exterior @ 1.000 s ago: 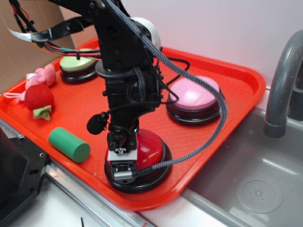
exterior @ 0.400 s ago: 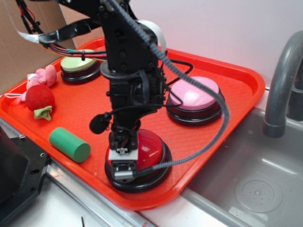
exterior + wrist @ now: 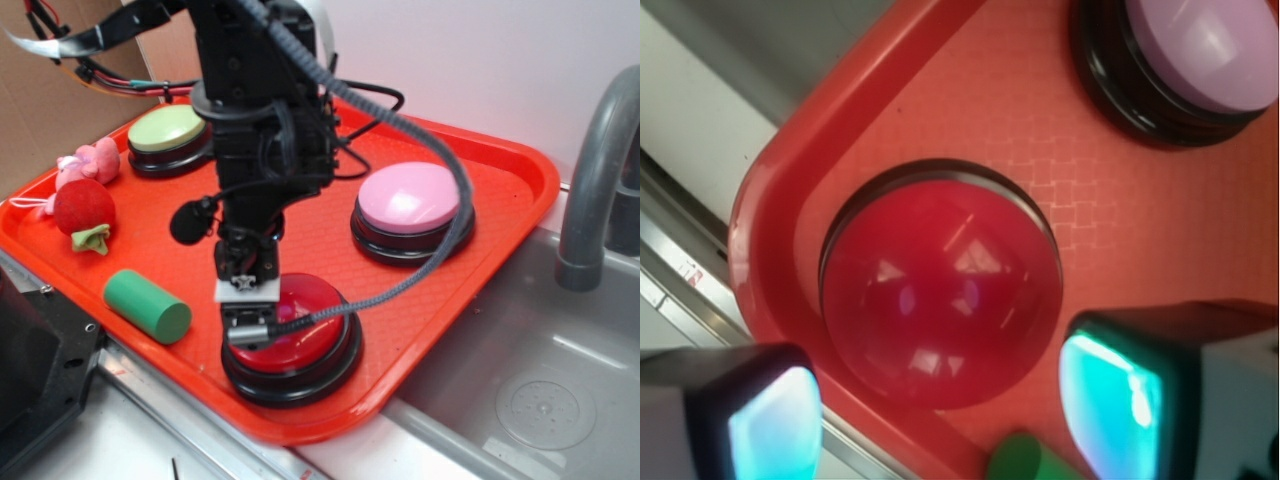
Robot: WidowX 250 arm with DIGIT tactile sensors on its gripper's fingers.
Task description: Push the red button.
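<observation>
Three dome buttons sit on the orange tray [image 3: 520,190] beside the steel sink [image 3: 540,380]: a green one [image 3: 166,128] at the far left, the pink button [image 3: 409,198] towards the sink side, and the red button [image 3: 296,330] in the tray's near corner, close against the rim. A green cylinder [image 3: 148,305] and a small red plush ball [image 3: 82,207] lie on the left part of the tray, well apart from the target. The arm stands over the red dome with the gripper [image 3: 250,325] pointing down at its near-left flank — in the exterior view the tip overlaps the dome, but whether it touches cannot be told from that angle. The wrist view shows the fingers [image 3: 1110,395] spread wide, one at each lower corner of the frame, with the red button [image 3: 940,300] between and below them and nothing held. The step in hand looks like the press itself, just released, with the hand now lifting away. If another press is needed, the next move calls for a straight descent onto the dome's crown, centred so the spread fingers do not straddle it or slide off the glossy curve.
</observation>
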